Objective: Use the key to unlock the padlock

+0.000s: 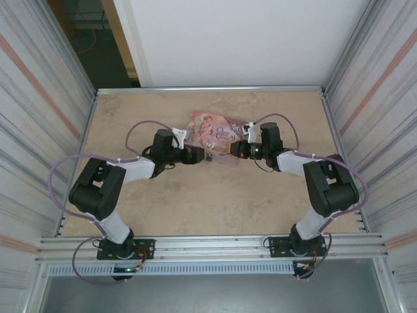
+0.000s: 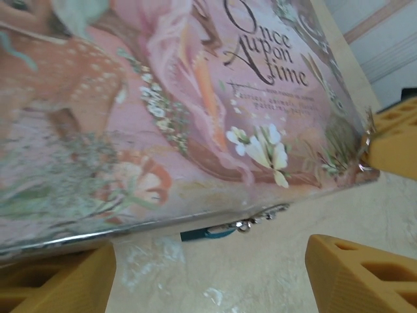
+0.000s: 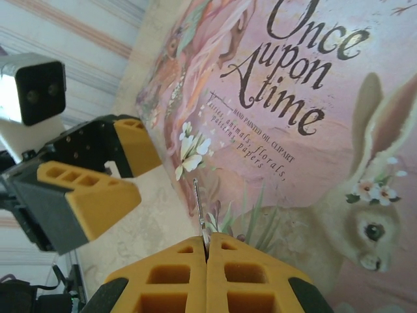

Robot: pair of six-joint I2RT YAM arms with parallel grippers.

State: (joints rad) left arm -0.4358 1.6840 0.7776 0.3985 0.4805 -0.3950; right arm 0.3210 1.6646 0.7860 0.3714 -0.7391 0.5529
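The tiny blue-bodied metal padlock (image 2: 199, 233) looks light, rigid and slippery: pinch its body. The left claw (image 2: 208, 277) stands wide; the right claw (image 3: 207, 251) clamps the thin silver key (image 3: 197, 205).

Your overhead view is lit softly and evenly from above: the table (image 1: 215, 202) carries only faint shadows, the white wall (image 1: 241, 39) at the top is bright, and the upper left corner is dark. Your left wrist view is soft: the pink box (image 2: 163, 98) blurs toward the left edge, the yellow fingers (image 2: 365, 274) in the lower corners are out of focus, and the padlock (image 2: 199, 233) is a dim blue smudge. Your right wrist view is sharper. There the key (image 3: 197, 205) reads cleanly, while the white camera housing (image 3: 32, 91) at upper left glares.
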